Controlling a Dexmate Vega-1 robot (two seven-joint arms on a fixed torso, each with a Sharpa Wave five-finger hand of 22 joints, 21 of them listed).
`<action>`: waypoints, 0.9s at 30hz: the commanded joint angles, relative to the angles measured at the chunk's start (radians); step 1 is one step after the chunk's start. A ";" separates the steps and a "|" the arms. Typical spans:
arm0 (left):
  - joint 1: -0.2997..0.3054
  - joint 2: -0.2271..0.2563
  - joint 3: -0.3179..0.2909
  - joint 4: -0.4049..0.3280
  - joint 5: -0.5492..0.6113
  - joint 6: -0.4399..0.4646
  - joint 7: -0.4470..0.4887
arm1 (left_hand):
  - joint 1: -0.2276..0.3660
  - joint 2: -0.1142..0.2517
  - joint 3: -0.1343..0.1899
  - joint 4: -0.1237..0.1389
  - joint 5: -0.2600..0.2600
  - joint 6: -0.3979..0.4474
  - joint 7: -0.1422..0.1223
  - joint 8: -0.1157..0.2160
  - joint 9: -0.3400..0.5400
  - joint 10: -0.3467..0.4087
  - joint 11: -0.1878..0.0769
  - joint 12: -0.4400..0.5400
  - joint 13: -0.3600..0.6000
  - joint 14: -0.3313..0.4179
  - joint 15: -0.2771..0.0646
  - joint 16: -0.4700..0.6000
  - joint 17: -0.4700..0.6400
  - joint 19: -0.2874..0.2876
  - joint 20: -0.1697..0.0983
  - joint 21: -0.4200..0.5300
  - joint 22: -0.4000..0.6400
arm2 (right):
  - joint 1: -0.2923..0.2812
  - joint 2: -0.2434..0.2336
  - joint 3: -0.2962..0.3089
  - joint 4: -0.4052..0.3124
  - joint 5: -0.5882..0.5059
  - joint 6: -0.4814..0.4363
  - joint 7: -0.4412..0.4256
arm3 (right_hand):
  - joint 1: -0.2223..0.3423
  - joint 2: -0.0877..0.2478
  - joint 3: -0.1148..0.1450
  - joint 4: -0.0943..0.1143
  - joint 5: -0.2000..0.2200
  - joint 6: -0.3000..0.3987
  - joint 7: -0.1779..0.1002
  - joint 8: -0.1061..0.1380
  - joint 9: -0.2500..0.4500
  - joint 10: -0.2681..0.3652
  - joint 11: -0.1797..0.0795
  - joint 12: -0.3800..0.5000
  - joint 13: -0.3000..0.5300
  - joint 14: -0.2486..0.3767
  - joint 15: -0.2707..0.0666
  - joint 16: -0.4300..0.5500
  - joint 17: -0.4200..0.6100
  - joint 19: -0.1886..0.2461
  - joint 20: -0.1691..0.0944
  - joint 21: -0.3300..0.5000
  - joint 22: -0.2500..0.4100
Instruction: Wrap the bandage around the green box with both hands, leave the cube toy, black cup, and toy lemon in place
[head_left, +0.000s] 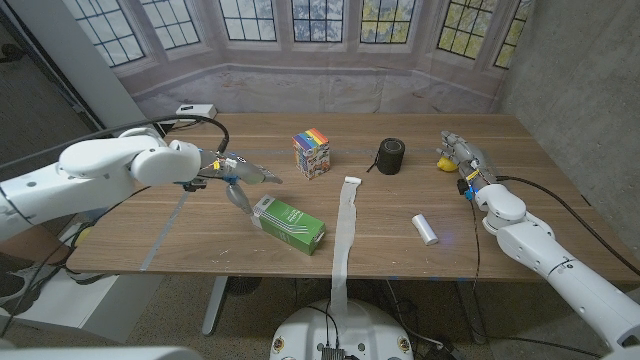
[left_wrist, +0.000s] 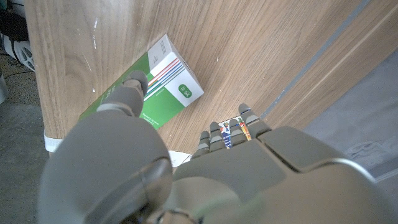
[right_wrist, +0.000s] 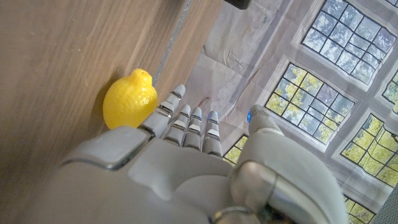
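Note:
The green box lies on the table near the front edge, left of the middle; the left wrist view shows the same green box just past my fingers. My left hand hovers above and just behind it, fingers apart, holding nothing. A white bandage strip runs from mid-table over the front edge, and a small bandage roll lies to its right. My right hand stands at the far right, fingers extended and empty, beside the toy lemon; in the right wrist view the toy lemon sits by the fingertips.
The colourful cube toy and the black cup stand at mid-table behind the bandage. A small white device lies at the table's back left corner. Windows and a grey wall stand behind the table.

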 joint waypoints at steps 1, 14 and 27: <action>0.004 -0.046 0.018 0.009 0.077 -0.006 0.009 | 0.004 0.009 -0.003 0.003 -0.002 0.008 0.001 0.003 0.005 0.004 -0.007 0.007 0.004 0.003 -0.002 0.005 0.004 0.003 -0.005 0.004 0.004 | 0.005 -0.004 0.006 0.003 0.005 -0.002 0.002 | -0.001 0.005 0.004 -0.004 0.004 0.002 0.004 0.000 0.001 0.005 0.006 0.003 0.002 0.002 0.004 0.004 0.002 -0.001 -0.008 0.003 0.004; -0.012 -0.094 0.043 0.038 0.108 -0.029 0.007 | 0.006 0.012 -0.009 0.002 -0.003 0.030 -0.002 0.009 0.005 0.021 -0.011 0.022 0.008 0.017 -0.003 0.009 0.004 0.009 -0.009 0.007 0.004 | 0.015 0.004 0.005 0.012 0.005 0.000 -0.002 | -0.002 0.006 0.003 -0.005 0.004 0.003 0.007 0.000 0.001 0.006 0.005 0.004 0.002 0.004 0.005 0.005 0.002 0.001 -0.008 0.003 0.004; -0.011 -0.114 0.059 0.041 0.104 -0.023 -0.017 | 0.013 0.011 -0.014 -0.001 -0.003 0.052 0.005 0.012 0.006 0.039 -0.008 0.037 0.013 0.032 -0.001 0.010 0.003 0.019 -0.010 0.009 0.004 | 0.005 0.006 0.008 0.005 0.005 -0.003 -0.017 | -0.003 0.006 0.002 -0.007 0.004 0.003 0.005 0.001 0.001 0.006 0.007 0.004 0.002 0.004 0.006 0.006 0.002 0.001 -0.008 0.004 0.004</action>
